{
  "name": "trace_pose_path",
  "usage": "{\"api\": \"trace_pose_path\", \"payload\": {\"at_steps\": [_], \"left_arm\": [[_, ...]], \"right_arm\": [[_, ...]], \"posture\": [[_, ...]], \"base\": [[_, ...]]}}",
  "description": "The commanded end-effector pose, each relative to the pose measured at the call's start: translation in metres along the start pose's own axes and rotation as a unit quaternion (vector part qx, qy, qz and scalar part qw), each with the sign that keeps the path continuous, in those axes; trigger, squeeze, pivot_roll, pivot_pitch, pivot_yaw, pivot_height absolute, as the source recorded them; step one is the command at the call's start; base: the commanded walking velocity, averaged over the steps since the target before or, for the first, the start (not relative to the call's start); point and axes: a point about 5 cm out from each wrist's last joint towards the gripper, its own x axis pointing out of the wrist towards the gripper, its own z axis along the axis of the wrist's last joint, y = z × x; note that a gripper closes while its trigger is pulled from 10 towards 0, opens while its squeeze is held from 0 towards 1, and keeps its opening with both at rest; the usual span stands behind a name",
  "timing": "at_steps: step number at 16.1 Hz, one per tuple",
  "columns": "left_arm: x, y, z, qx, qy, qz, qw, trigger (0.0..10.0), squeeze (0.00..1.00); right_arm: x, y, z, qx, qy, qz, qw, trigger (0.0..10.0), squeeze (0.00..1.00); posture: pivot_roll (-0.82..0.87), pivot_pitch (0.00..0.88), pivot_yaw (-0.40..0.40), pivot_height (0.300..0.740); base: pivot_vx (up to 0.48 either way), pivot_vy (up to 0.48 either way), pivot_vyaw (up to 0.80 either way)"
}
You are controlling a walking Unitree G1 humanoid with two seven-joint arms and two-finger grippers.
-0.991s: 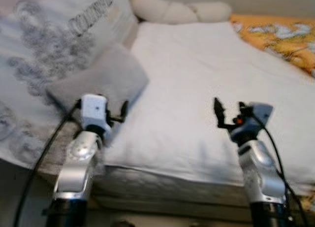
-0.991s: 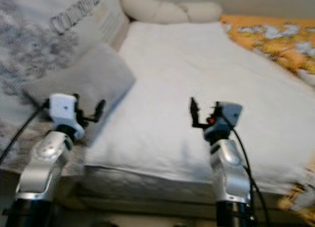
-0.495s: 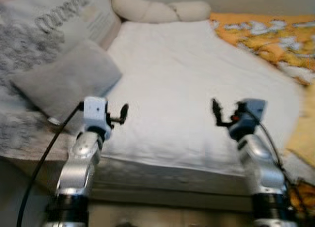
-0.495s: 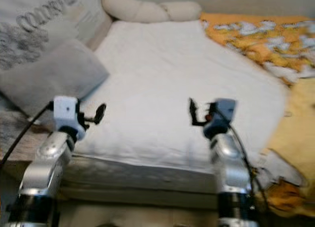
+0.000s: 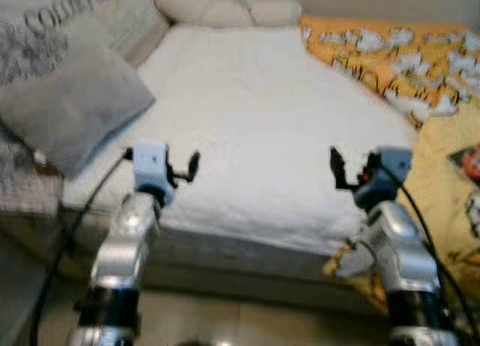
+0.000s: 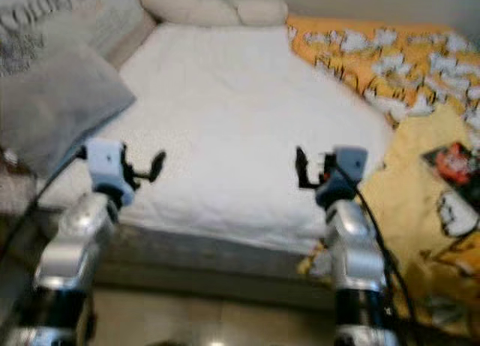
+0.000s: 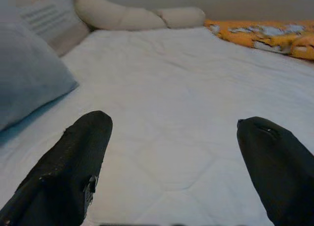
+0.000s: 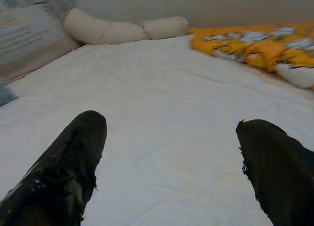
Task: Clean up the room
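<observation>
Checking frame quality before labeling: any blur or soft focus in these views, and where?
Left eye view: motion-blurred throughout, grey square pillow and orange patterned blanket smeared. Right eye view: same blur, print on the blanket unreadable. Left wrist view: white quilted bedsheet fairly sharp, near black fingers soft. Right wrist view: cream bolster cushion clear, fingers defocused. Lighting even, no glare.

We get soft, even, fairly bright light across the white bed (image 5: 262,121), with no glare or hard shadows. Both head views are smeared by motion blur: the orange blanket (image 6: 390,61) print runs together, pillow lettering barely reads. The wrist views are sharper, though the near black fingers (image 7: 68,172) sit out of focus.
</observation>
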Motion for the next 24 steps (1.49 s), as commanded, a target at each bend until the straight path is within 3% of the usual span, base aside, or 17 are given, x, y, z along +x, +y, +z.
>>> {"api": "trace_pose_path", "payload": {"at_steps": [1, 7, 18, 24], "left_arm": [[-0.002, 0.007, -0.003, -0.007, 0.006, 0.017, 1.0, 10.0, 1.0], [-0.001, 0.002, -0.009, -0.004, 0.016, 0.009, 1.0, 10.0, 1.0], [-0.005, -0.001, -0.017, -0.009, 0.021, 0.01, 1.0, 10.0, 1.0], [-0.005, 0.001, -0.016, -0.005, 0.02, 0.007, 1.0, 10.0, 1.0]], "right_arm": [[0.003, 0.013, -0.002, 0.01, 0.003, 0.016, 1.0, 10.0, 1.0], [0.004, 0.013, -0.007, 0.031, 0.014, 0.005, 0.999, 10.0, 1.0], [-0.002, 0.018, -0.016, 0.017, 0.016, 0.023, 0.999, 10.0, 1.0], [-0.004, 0.029, -0.02, 0.02, 0.023, 0.064, 0.997, 10.0, 1.0]], "posture": [[-0.02, 0.0, 0.052, 0.74], [-0.02, 0.0, 0.057, 0.74], [0.0, 0.0, 0.043, 0.74], [0.0, 0.0, 0.052, 0.74]], "base": [[0.0, -0.48, 0.77], [0.0, -0.48, 0.77], [0.0, -0.48, 0.0], [0.0, -0.48, 0.11]]}}
